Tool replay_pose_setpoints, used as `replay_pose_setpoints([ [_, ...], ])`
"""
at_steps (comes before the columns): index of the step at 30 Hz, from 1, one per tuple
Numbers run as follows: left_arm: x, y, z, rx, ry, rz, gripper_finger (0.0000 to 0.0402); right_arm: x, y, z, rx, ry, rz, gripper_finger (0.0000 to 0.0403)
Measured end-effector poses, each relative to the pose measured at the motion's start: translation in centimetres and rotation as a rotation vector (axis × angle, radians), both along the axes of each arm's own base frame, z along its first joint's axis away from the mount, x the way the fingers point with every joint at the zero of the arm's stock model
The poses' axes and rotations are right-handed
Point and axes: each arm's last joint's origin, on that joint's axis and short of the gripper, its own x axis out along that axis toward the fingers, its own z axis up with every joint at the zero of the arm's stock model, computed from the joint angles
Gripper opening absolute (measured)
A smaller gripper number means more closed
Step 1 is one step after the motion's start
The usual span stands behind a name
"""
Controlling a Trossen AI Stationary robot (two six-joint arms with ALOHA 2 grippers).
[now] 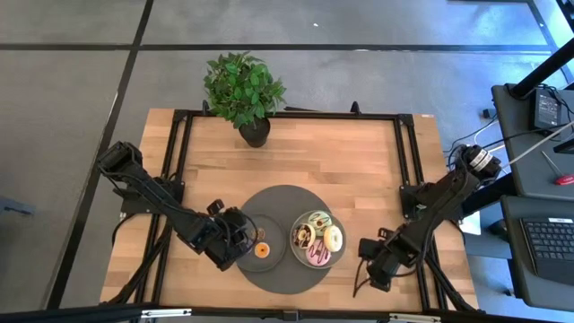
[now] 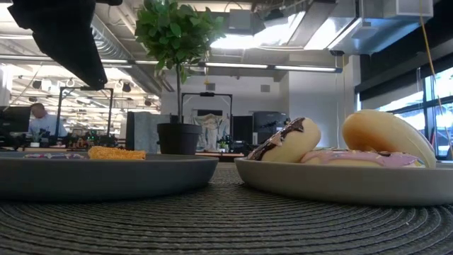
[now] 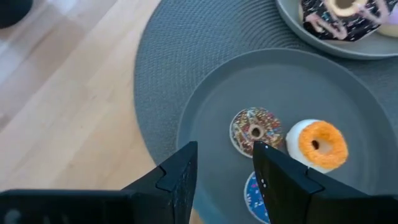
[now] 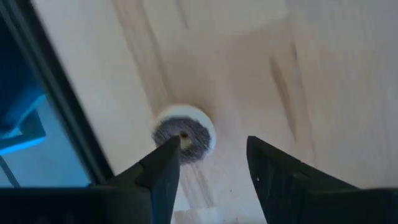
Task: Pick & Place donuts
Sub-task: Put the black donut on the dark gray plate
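Observation:
My left gripper [image 1: 240,243] [image 3: 224,149] hangs open over the near left rim of the left grey plate [image 1: 269,235]. On that plate lie an orange mini donut [image 3: 317,144], a brown sprinkled one [image 3: 255,130] and a blue one [image 3: 254,198], half hidden by a finger. The right grey plate [image 1: 314,266] holds the green [image 1: 318,220], chocolate [image 1: 302,236], cream [image 1: 333,238] and pink [image 1: 317,254] donuts. My right gripper [image 1: 370,257] [image 4: 214,142] stands open, pointing down over bare wood. A dark-topped mini donut [image 4: 185,132] lies flat there, just past one fingertip.
Both plates sit on a round grey woven mat [image 1: 285,199]. A potted plant [image 1: 244,90] stands at the table's far edge. Black frame rails [image 1: 404,152] run along the table's sides; one passes close by my right gripper. Bare wood lies between the mat and the plant.

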Motion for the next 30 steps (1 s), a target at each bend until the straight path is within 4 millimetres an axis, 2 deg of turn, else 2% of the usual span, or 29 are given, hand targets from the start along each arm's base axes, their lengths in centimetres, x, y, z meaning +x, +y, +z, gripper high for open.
replay_pose_setpoints([
  [6, 0.1, -0.1, 0.0, -0.008, -0.014, 0.0, 0.0152, -1.7, 0.5, -1.8, 0.003, -0.001, 0.051, 0.0188],
  [10, 0.2, -0.1, 0.1, -0.012, -0.021, 0.002, 0.0148, -1.9, 0.8, -2.5, 0.028, -0.049, 0.058, 0.0188],
  [14, 0.3, 0.1, 0.1, 0.002, -0.034, 0.012, 0.015, -1.7, 0.9, -2.8, 0.026, -0.105, 0.048, 0.0188],
  [30, 0.6, 0.5, 0.1, -0.018, -0.019, 0.027, 0.0152, -2.6, 1.5, -3.1, 0.008, -0.142, 0.055, 0.0188],
])
